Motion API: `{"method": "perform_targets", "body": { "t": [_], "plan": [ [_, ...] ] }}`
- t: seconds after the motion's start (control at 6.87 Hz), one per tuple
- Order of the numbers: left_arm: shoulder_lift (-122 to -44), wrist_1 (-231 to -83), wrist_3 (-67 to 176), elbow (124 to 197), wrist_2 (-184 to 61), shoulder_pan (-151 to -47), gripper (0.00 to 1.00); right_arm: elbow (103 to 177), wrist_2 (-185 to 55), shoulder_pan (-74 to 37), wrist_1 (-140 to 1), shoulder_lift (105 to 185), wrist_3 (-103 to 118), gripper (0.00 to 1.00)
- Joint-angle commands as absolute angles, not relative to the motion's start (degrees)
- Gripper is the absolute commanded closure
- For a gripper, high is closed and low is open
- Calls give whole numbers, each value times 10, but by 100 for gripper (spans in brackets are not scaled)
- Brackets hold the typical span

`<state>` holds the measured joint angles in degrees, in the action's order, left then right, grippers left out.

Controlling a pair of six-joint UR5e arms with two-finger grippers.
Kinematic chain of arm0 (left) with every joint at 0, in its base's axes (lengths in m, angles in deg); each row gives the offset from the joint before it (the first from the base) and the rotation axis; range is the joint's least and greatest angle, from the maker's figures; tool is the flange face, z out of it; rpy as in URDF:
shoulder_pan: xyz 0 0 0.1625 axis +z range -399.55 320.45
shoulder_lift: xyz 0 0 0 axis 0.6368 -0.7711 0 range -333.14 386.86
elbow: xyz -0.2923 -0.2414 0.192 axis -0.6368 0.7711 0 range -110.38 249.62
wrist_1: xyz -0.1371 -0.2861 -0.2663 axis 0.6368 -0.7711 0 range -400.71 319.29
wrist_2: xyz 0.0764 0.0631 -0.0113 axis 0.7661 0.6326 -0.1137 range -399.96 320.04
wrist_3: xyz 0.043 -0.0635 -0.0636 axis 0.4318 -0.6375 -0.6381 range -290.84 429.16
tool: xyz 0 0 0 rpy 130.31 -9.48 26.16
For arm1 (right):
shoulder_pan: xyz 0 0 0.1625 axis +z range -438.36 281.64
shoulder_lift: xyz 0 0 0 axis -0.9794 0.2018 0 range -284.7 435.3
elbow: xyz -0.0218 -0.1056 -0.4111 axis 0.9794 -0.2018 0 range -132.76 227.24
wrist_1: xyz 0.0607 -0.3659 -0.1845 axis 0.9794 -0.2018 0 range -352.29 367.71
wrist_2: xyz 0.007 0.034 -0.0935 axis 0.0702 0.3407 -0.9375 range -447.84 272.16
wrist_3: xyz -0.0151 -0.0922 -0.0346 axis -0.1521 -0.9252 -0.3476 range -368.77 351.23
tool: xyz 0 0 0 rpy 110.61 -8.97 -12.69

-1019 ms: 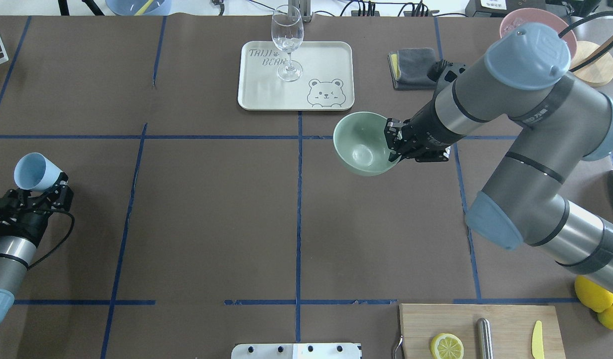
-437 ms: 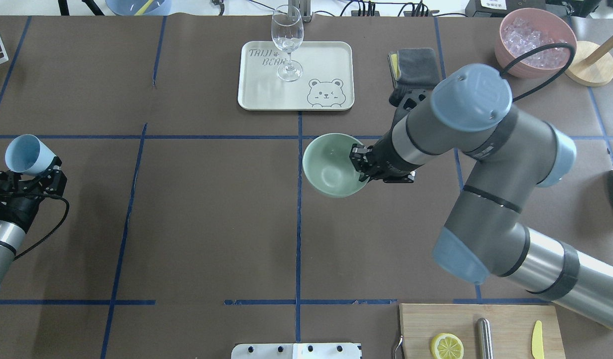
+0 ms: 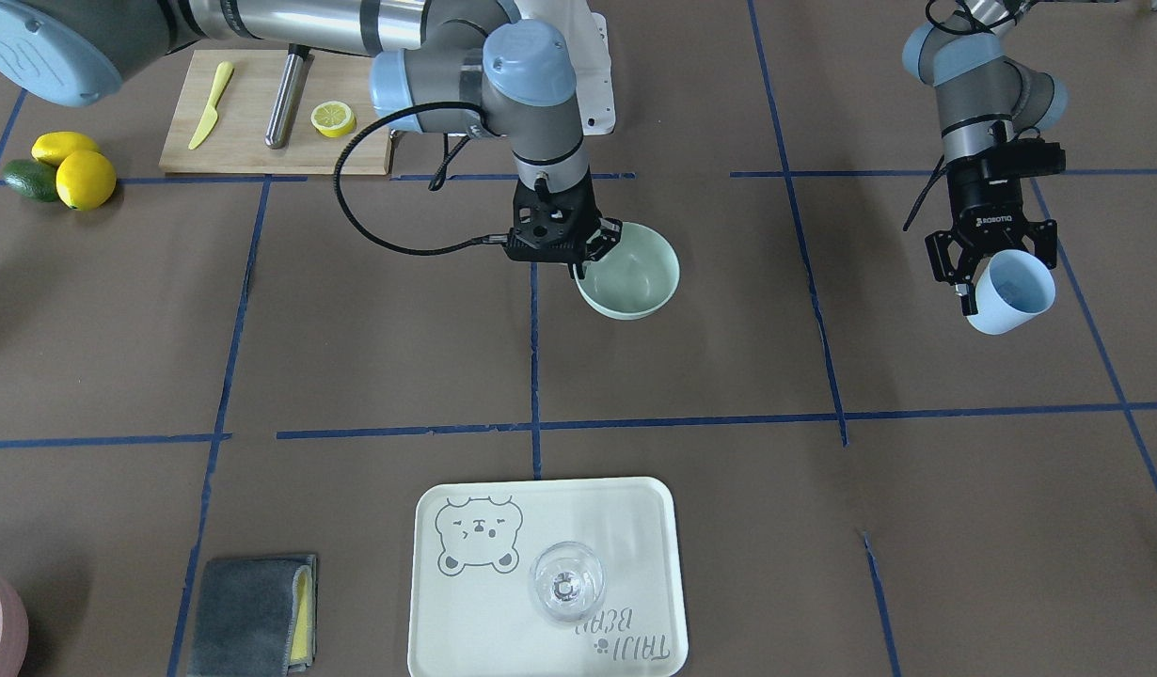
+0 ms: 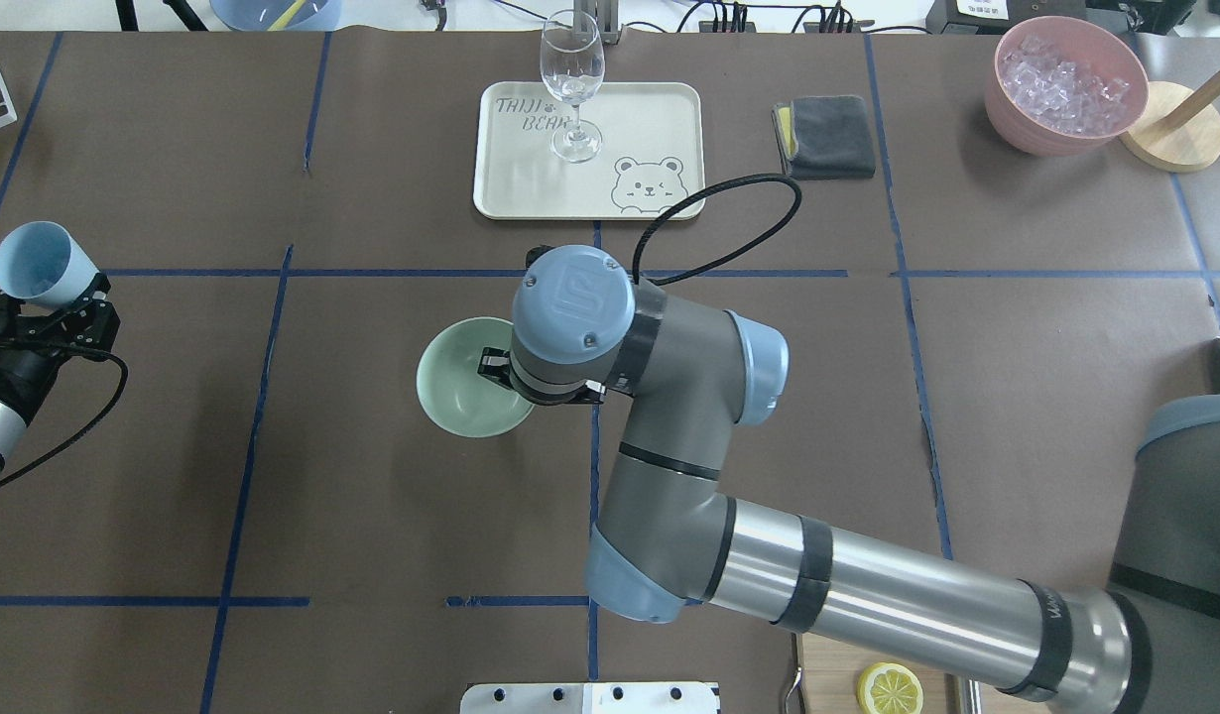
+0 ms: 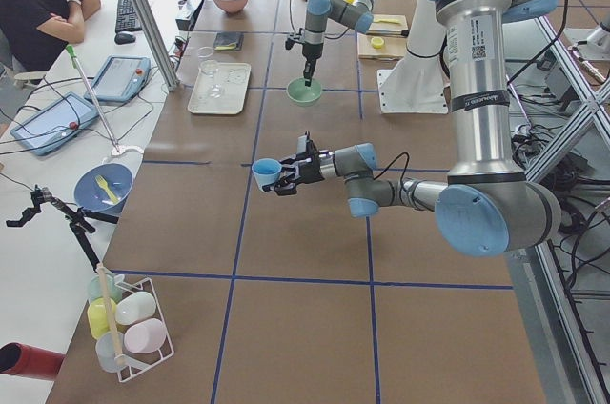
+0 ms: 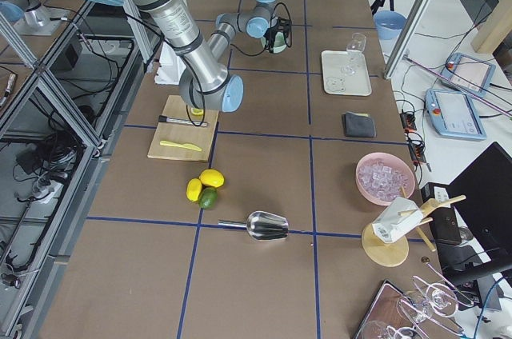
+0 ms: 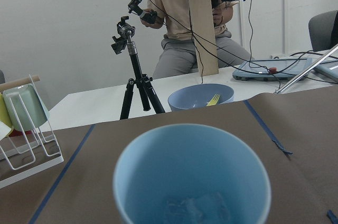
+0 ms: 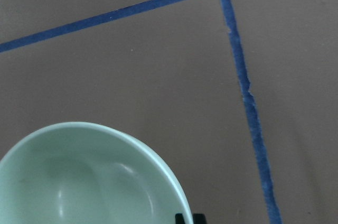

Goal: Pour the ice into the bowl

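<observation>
My right gripper is shut on the rim of the pale mint-green bowl, which stays upright just left of the table's centre line. The bowl looks empty, also in the right wrist view. I cannot tell if it touches the table. My left gripper is shut on a light blue cup and holds it tilted above the table's left edge. Small clear ice cubes lie in the bottom of the cup. The cup and the bowl are far apart.
A white tray with a wine glass stands at the back. A grey cloth and a pink bowl of ice are back right. A cutting board with a lemon slice lies at the front right.
My right arm has carried the bowl left and toward the robot, from beside the tray to left of the centre line. My left gripper has moved the cup a little farther back and left.
</observation>
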<state>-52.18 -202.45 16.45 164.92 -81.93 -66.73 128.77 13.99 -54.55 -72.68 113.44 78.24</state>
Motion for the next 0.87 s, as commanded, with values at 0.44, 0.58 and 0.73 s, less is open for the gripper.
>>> {"method": "perform_targets", "body": {
  "t": [0.44, 0.58, 0.73],
  "plan": [
    [-538, -2009, 325, 1679, -823, -664, 100, 1209, 132, -553, -685, 1076, 785, 0],
    [-545, -1935, 330, 1700, -823, -659, 100, 1234, 156, -540, -692, 1089, 783, 0],
    [-564, -1867, 330, 1727, -823, -647, 100, 1291, 175, -519, -712, 1118, 778, 0]
  ]
}}
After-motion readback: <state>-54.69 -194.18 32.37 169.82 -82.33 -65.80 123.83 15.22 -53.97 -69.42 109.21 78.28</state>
